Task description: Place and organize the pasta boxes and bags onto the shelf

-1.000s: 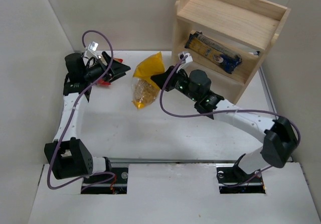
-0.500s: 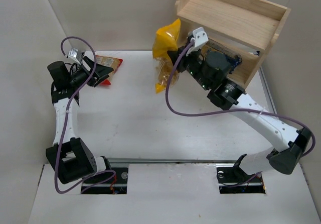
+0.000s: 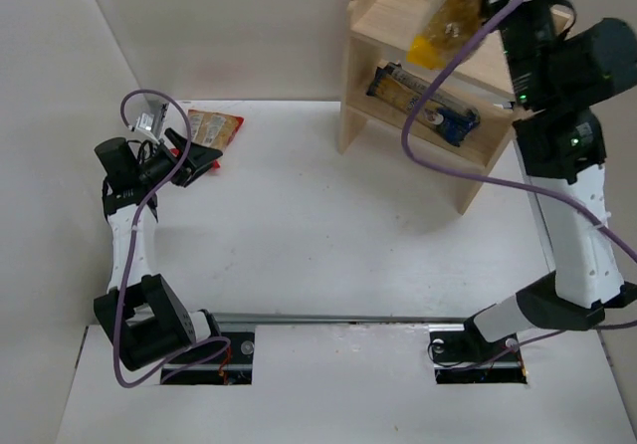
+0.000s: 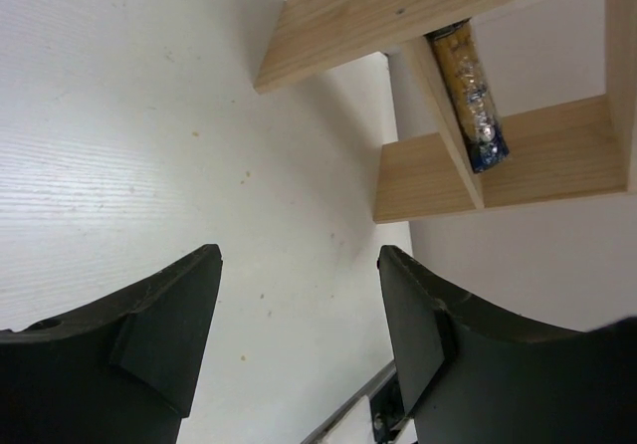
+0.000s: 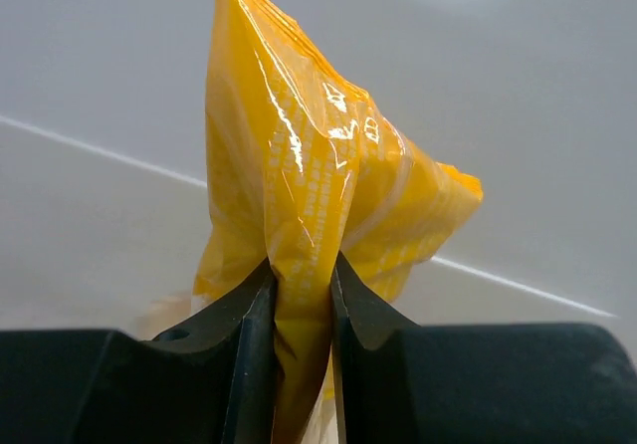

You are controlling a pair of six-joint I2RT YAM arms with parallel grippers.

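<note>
The right gripper is clamped tight on the yellow bag, holding it up over the top tier of the shelf. The left gripper hangs wide open and empty near the red-edged bag on the table.

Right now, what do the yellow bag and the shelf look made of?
The yellow bag looks like thin glossy plastic film: creased, with sharp highlights where the right gripper pinches it. The shelf looks like pale unfinished wood, matte, with visible grain.
</note>
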